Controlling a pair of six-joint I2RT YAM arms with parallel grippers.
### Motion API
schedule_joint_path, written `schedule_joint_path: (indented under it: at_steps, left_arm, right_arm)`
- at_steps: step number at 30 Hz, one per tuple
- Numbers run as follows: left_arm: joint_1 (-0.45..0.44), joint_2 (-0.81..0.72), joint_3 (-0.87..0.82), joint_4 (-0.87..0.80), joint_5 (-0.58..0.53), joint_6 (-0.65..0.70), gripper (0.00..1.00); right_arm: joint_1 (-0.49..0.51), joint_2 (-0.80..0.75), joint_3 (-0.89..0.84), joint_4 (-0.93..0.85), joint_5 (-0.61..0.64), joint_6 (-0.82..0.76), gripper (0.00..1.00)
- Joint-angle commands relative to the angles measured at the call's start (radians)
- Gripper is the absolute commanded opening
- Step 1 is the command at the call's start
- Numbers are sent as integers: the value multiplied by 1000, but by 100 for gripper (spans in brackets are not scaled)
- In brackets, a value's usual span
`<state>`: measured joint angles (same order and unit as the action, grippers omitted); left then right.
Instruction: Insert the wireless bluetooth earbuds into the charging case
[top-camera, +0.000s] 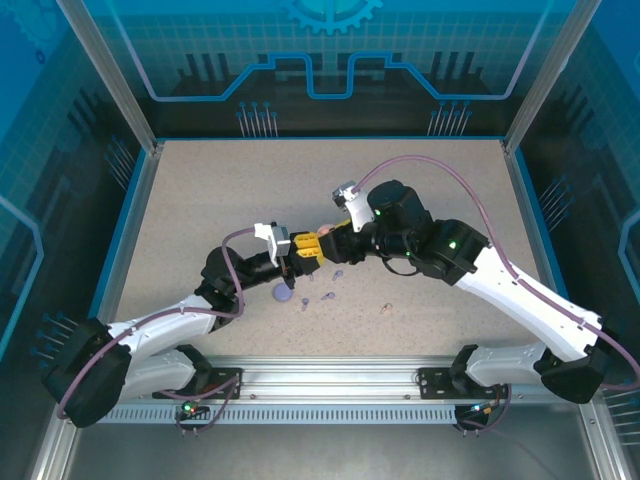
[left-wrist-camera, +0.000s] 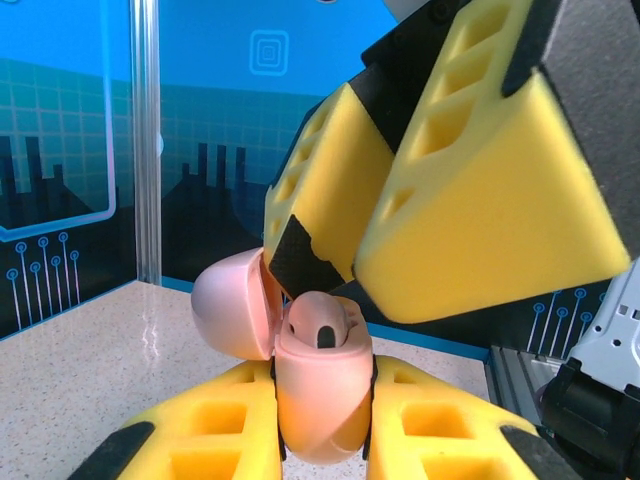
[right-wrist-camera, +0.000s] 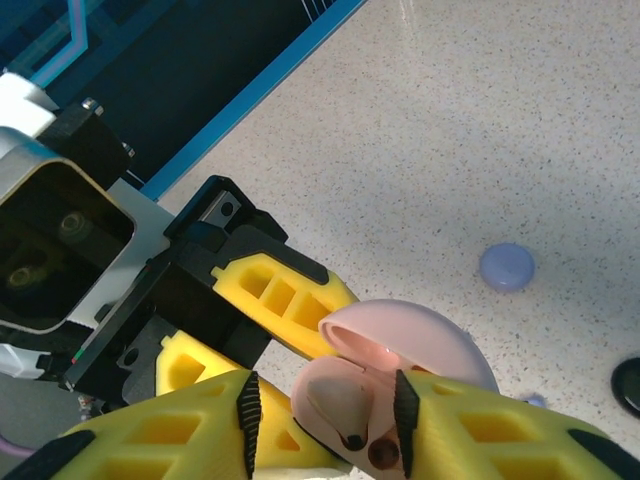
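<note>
Lavender earbuds (top-camera: 325, 297) lie loose on the table (top-camera: 430, 190) on the near side of the pink charging case (left-wrist-camera: 318, 390), next to a closed lavender case (top-camera: 283, 292); none of these is housed yet.

At the pink case itself, the left gripper (left-wrist-camera: 322, 425) is clamped tight on the rounded body from below and holds it upright, clear of the table. The lid (left-wrist-camera: 232, 315) hangs open to one side. A pale pink earbud (left-wrist-camera: 322, 322) sits in the case's well with its head showing, and I cannot tell whether it is fully home.

Right above the case, the right gripper (right-wrist-camera: 325, 415) has its jaws a little apart astride that earbud. Whether a pad touches it is unclear.

The likely failures, as I judge them:
- A pad that clings as the right gripper lifts would pull the earbud out, and it would drop to the table.
- An earbud sitting proud would stop the lid from closing.
- The yellow fingers crowd the lid, so a sideways move could knock it shut or twist the smooth case in the left grip.
</note>
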<state>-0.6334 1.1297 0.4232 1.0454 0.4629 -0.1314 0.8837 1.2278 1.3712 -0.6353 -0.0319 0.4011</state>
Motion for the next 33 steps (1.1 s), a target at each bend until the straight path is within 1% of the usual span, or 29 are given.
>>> schedule_joint_path:
  at_steps: [1, 6, 8, 10, 14, 16, 18, 21, 25, 33]
  left_arm:
    - [-8, -14, 11, 47, -7, 5, 16]
    - [-7, -23, 10, 44, -10, 6, 16]
    - [-8, -26, 9, 44, -12, 6, 16]
    - [-8, -30, 6, 43, -15, 9, 16]
    - [-7, -36, 2, 44, -16, 11, 16]
    - [-8, -39, 0, 46, -15, 11, 16]
    - [-7, -44, -1, 46, -15, 10, 16]
    - [-7, -50, 0, 45, -15, 10, 16]
    - [-8, -59, -3, 44, -15, 8, 16]
    - [-8, -68, -4, 41, -18, 11, 16]
  right_arm:
    - [11, -40, 24, -24, 28, -4, 46]
    - [-10, -110, 24, -91, 114, 14, 52]
    - [-35, -140, 8, -137, 153, 49, 54]
    - [-80, -170, -27, -193, 175, 103, 55]
    - [-191, -209, -147, -295, 178, 218, 54]
    - [-243, -204, -226, -335, 158, 267, 54]
    - [-269, -186, -294, -351, 140, 294, 53]
    - [-274, -152, -401, -333, 141, 334, 53]
    - [-278, -96, -527, -258, 78, 375, 52]
    - [-271, -15, -638, -139, 33, 448, 51]
